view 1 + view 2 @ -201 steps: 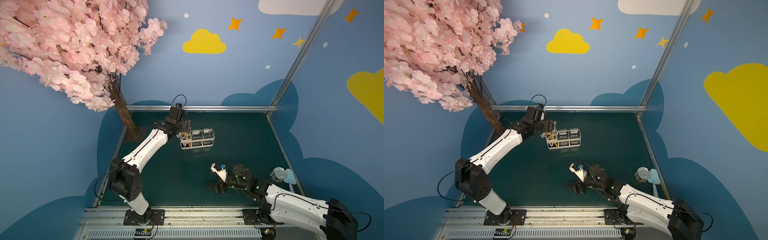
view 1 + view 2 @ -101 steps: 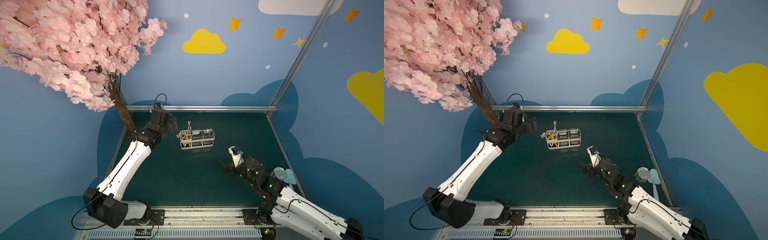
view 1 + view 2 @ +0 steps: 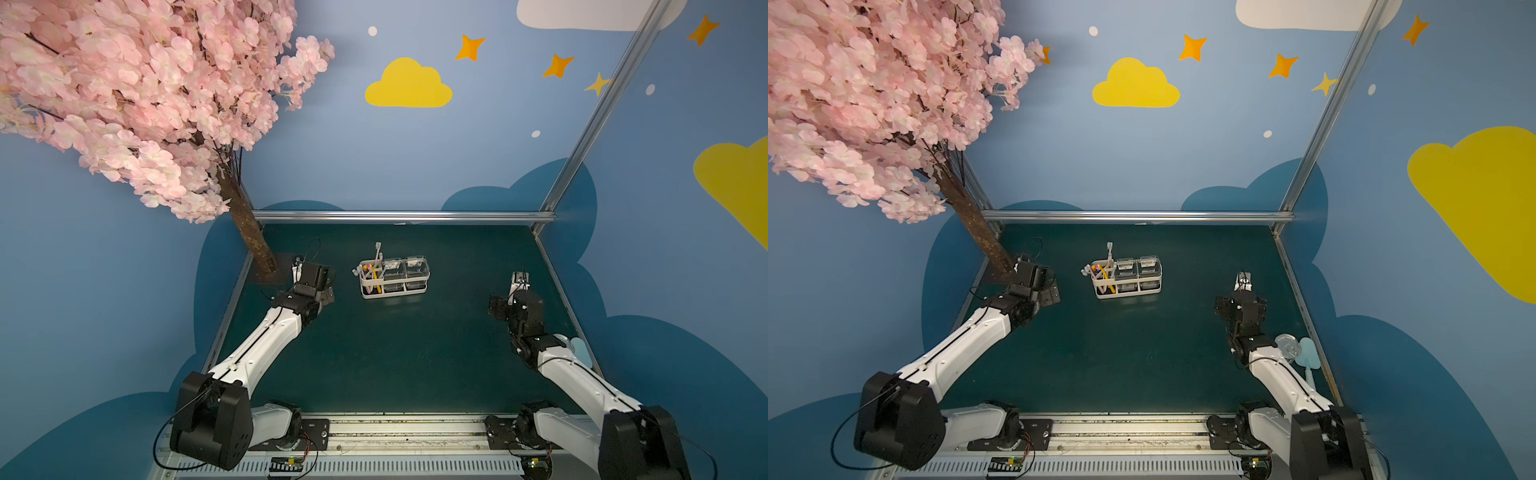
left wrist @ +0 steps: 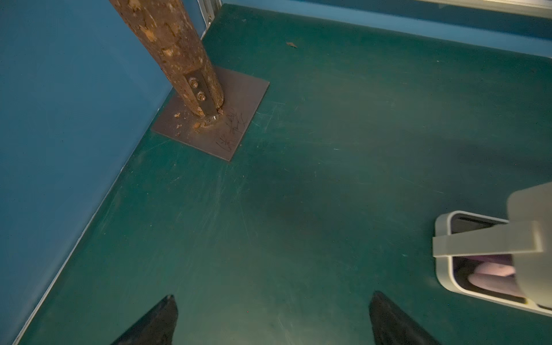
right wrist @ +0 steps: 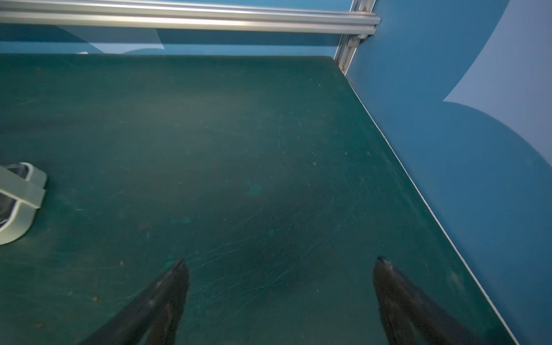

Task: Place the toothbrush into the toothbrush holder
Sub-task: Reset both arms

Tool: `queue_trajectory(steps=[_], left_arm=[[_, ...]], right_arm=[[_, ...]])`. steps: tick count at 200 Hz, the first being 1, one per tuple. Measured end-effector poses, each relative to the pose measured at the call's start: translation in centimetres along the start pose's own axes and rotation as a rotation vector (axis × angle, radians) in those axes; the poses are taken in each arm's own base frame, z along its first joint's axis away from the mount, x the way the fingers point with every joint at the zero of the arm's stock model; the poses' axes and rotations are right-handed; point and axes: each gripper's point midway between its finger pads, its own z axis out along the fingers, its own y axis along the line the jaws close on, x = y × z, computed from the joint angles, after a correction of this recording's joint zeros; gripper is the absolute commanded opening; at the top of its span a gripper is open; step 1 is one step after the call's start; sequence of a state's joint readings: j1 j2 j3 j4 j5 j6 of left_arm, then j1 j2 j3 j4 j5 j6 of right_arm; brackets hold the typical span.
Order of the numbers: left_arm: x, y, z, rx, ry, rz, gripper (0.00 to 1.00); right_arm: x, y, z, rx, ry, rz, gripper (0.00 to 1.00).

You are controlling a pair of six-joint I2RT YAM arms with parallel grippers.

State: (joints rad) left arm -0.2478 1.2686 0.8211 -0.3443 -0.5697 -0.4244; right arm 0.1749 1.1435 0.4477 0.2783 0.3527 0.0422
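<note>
Spread wide and empty, my left gripper [image 4: 273, 295] hangs over the bare green table [image 4: 328, 167]. In both top views the tree trunk [image 4: 179, 44] on its base plate [image 4: 242, 119] is near, at about my 9 o'clock. At 3 o'clock from that gripper sits the toothbrush holder [image 3: 394, 291]. The white toothbrush [image 3: 378, 252] stands upright in its left-end slot section, among pink and yellow brushes [image 3: 372, 274]. Well apart, at the holder's 4 o'clock, my right gripper [image 5: 280, 260] is likewise splayed, holding nothing.

Pink blossom tree [image 3: 137, 95], green tabletop [image 3: 395, 353], base plate [image 4: 239, 113]
</note>
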Motion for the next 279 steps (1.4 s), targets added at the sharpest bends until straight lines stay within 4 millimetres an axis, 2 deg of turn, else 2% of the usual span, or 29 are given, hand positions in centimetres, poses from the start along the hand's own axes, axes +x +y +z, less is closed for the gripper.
queue_trajectory(steps=[24, 46, 72, 113, 140, 155, 166, 184, 197, 214, 238, 279], left_arm=[[1.1, 1.1, 1.3, -0.015, -0.031, -0.001, 1.00], [0.6, 1.9, 2.3, -0.034, -0.078, -0.007, 1.00], [0.5, 3.2, 4.0, -0.038, -0.143, -0.030, 1.00], [1.1, 3.9, 5.6, 0.019, -0.235, -0.004, 1.00], [0.9, 4.0, 7.4, 0.057, -0.259, -0.025, 1.00], [1.5, 3.7, 8.4, 0.084, -0.239, -0.010, 1.00], [1.6, 2.6, 9.0, 0.103, -0.226, 0.030, 1.00], [1.1, 0.4, 8.8, 0.155, -0.239, 0.079, 1.00], [0.5, -0.2, 8.4, 0.181, -0.265, 0.087, 1.00], [0.6, 0.2, 8.2, 0.201, -0.325, 0.067, 1.00], [2.7, 0.4, 8.8, 0.197, -0.284, 0.090, 1.00], [1.5, 0.0, 8.2, 0.207, -0.340, 0.083, 1.00]], right_arm=[[2.0, -0.4, 2.2, -0.006, 0.021, 0.004, 0.95], [3.6, -0.4, 3.6, -0.035, 0.033, 0.008, 0.96], [4.9, 0.7, 5.3, -0.097, 0.063, -0.008, 0.95], [2.9, 1.2, 5.6, -0.143, 0.024, 0.005, 0.95], [2.8, 1.4, 5.6, -0.154, 0.023, 0.005, 0.96], [2.8, 1.5, 5.6, -0.158, 0.023, 0.005, 0.95], [2.8, 1.5, 5.6, -0.160, 0.023, 0.005, 0.96], [2.9, 1.5, 5.6, -0.161, 0.023, 0.005, 0.95], [2.9, 1.5, 5.6, -0.161, 0.024, 0.005, 0.95], [2.9, 1.5, 5.6, -0.161, 0.024, 0.005, 0.96], [2.9, 1.5, 5.6, -0.161, 0.024, 0.005, 0.96], [2.9, 1.5, 5.6, -0.161, 0.024, 0.005, 0.95]])
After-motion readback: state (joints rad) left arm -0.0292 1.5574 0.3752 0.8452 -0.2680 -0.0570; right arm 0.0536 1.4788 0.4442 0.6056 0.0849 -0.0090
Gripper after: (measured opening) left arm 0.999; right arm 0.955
